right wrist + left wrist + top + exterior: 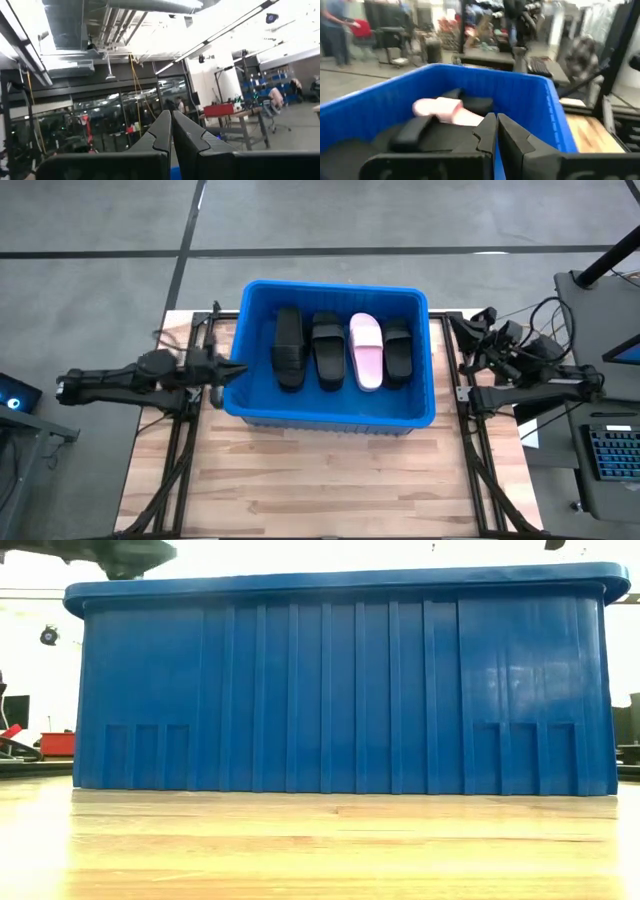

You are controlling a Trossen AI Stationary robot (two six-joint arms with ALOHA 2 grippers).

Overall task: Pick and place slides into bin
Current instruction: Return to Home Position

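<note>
The bin (335, 288) stands on the far half of the table (330, 480). Inside it, side by side from left to right, lie a black slide (289, 347), a second black slide (327, 350), a pink slide (366, 352) and a third black slide (398, 352). The left pincer (232, 370) is at the bin's left wall. The right arm (530, 385) lies folded at the table's right edge, apart from the bin.

A pale wooden counter (330, 480) is set on a grey floor (100, 220) crossed by dark lines. A keyboard (612, 452) and tangled cables (555, 320) are seen to its right. A red box (57, 744) is seen in the room behind, and ducts (150, 6) are hung under the ceiling.
</note>
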